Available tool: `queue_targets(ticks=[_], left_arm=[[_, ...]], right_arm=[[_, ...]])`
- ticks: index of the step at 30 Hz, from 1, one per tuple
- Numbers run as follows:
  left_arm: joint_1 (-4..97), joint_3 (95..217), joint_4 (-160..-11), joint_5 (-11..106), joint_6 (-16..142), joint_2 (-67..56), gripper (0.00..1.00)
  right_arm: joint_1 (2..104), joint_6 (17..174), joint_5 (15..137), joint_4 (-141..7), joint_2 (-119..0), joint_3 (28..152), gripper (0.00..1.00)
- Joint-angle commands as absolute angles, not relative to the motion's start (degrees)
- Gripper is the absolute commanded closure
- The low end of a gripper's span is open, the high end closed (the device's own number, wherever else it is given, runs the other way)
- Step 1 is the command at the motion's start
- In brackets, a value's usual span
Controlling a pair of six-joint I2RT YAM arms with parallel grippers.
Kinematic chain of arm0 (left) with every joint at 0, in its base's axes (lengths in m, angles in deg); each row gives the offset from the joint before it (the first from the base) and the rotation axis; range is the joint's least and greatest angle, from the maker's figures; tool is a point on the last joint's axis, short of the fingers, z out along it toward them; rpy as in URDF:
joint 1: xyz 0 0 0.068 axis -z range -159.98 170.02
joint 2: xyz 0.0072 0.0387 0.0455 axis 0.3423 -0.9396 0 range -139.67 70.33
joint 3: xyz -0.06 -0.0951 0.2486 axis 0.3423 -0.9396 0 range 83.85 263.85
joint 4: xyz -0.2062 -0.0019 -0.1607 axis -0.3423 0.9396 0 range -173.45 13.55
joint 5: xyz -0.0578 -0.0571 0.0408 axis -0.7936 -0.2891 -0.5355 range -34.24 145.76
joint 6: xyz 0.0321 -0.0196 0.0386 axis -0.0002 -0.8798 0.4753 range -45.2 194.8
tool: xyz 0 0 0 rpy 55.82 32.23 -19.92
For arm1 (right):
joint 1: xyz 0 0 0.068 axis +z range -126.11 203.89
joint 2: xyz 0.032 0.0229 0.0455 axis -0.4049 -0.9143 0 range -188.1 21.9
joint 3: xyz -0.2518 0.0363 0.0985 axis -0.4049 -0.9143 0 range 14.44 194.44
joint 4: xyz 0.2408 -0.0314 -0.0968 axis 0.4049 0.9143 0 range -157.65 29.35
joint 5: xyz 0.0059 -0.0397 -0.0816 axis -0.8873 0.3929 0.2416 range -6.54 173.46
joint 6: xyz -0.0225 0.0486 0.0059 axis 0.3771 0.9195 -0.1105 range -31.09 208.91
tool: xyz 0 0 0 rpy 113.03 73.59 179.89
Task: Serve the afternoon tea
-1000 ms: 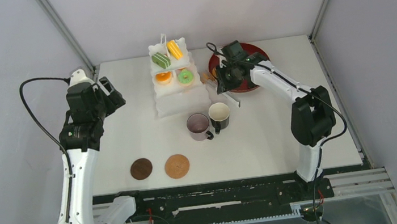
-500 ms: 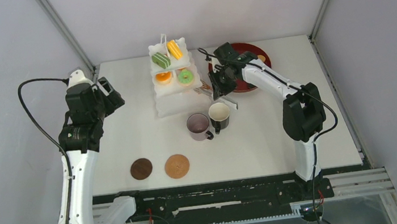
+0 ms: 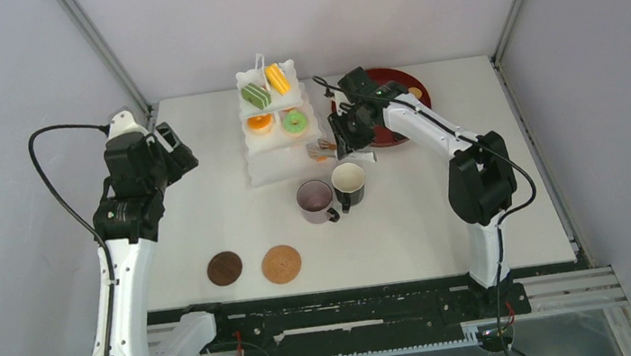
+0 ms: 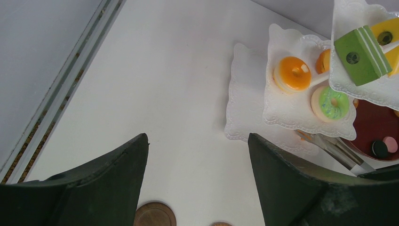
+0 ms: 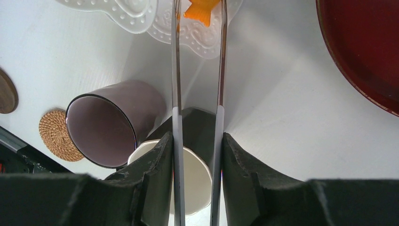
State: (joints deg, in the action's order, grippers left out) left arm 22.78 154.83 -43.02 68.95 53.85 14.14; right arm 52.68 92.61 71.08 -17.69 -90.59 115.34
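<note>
Right gripper (image 5: 197,141) clamped on the handle end of the long metal tongs (image 5: 175,94), one finger on each blade. Blades run near parallel with a narrow gap, and a small orange pastry (image 5: 201,10) sits between the tips. It's over the lacy 3 o'clock edge of the white three-tier stand (image 3: 279,166), bottom tier. Can't tell whether the tips are pinching it or it's lying on the tier

Stand at 12 o'clock of the table. Top tier: green slice (image 3: 255,95) and yellow piece (image 3: 278,78). Middle tier: orange donut (image 3: 260,123) and green donut (image 3: 293,123)

Mauve mug (image 3: 315,199) and black mug (image 3: 350,183) upright, touching, mid-table at 6 o'clock of the stand. Black one is directly under the tongs in the right wrist view

Dark coaster (image 3: 224,268) and lighter woven coaster (image 3: 282,264) side by side at 7 o'clock, both bare

Dark red tray (image 4: 371,122) at 1 o'clock, just beside the stand

Left gripper (image 4: 197,141) at 10 o'clock, raised, jaws spread wide, holding nothing
</note>
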Motion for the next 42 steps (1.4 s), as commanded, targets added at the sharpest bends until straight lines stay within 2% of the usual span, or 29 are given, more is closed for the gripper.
queue_targets(ticks=[1,29,39,42], left_arm=[[22.8,154.2,-44.3,69.4,54.3,15.2,0.18],[22.8,154.1,-44.3,69.6,54.6,15.7,0.18],[22.8,154.7,-44.3,69.1,54.4,15.4,0.18],[22.8,154.9,-44.4,68.7,54.2,15.3,0.18]], right_arm=[[53.4,92.0,69.9,-19.6,-90.4,118.1,0.56],[53.6,96.3,70.4,-24.9,-88.9,115.4,0.51],[53.4,96.9,70.9,-26.2,-83.8,112.0,0.51],[53.2,97.7,70.5,-27.7,-82.0,110.1,0.55]])
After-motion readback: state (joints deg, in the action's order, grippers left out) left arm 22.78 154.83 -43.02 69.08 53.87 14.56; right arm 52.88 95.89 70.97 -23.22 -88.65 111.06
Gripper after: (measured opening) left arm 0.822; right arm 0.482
